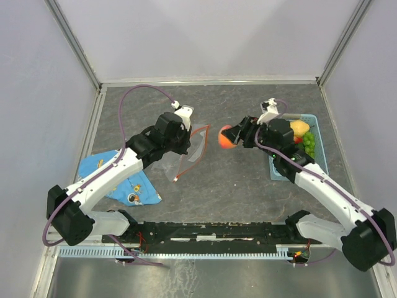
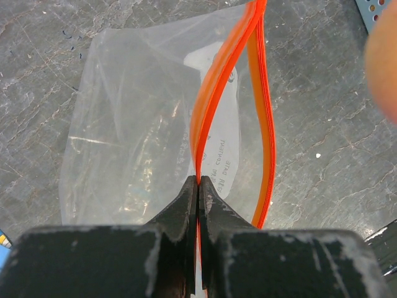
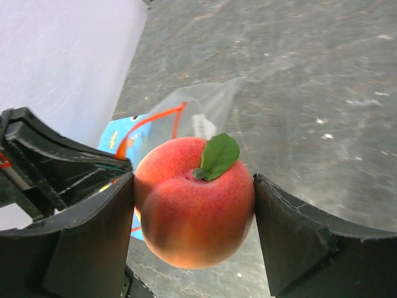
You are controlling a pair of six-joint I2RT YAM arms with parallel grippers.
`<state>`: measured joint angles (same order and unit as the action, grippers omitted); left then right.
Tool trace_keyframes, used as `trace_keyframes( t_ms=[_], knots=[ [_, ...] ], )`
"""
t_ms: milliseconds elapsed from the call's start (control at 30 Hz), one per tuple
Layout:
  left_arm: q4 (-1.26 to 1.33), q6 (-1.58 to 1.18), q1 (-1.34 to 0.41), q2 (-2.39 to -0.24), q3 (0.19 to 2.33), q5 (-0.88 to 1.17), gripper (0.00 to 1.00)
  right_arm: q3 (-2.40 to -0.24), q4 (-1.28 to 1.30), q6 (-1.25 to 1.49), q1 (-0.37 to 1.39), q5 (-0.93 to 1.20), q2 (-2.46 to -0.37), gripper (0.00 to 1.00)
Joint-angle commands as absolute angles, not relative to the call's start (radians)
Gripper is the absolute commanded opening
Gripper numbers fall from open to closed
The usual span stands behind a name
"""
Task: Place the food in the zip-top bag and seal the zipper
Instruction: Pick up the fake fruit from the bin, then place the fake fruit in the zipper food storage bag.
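A: Bottom centre of the left wrist view, the left gripper [image 2: 198, 185] is clamped on one lip of the zipper [image 2: 211, 105]. The other lip bows out to the right.

B: That's a thin pinch. If the strip slips, the zip-top bag [image 2: 130, 143] sags and its mouth closes.

A: The right gripper [image 3: 193, 214] squeezes the peach [image 3: 186, 230] in mid-air, with the bag beyond it, upper centre.

B: The mouth looks narrow. The peach could catch a lip, or drop onto the table [image 3: 322, 74].

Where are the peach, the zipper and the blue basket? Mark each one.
peach [image 3: 195, 208], right wrist view, middle of its skin.
zipper [image 2: 198, 130], left wrist view, on the left orange strip.
blue basket [image 1: 307, 117], top external view, far rim.
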<state>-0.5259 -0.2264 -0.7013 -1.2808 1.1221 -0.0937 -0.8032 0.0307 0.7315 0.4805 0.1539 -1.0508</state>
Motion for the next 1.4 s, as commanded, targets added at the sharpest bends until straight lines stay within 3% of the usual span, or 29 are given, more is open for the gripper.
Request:
trace_keyframes(
  t_ms=[0,400,767,1367],
  knots=[
    [-0.504,-0.252,-0.69,-1.241,1.155,-0.063,0.03,-0.825,-0.246,0.775,0.575,0.122,-1.114,0.62],
    [-0.492,-0.265,-0.668,-1.219,1.151,-0.01,0.03,-0.818,-0.523,0.768,0.742,0.053,-1.317,0.63],
    [-0.472,-0.272,-0.654,-1.2,1.142,0.038,0.03,-0.796,-0.463,0.723,0.771,-0.063,-1.411,0.64],
    [-0.446,-0.289,-0.63,-1.202,1.129,0.105,0.03,-0.874,-0.387,0.701,0.792,-0.033,-1.438,0.85]
  ],
)
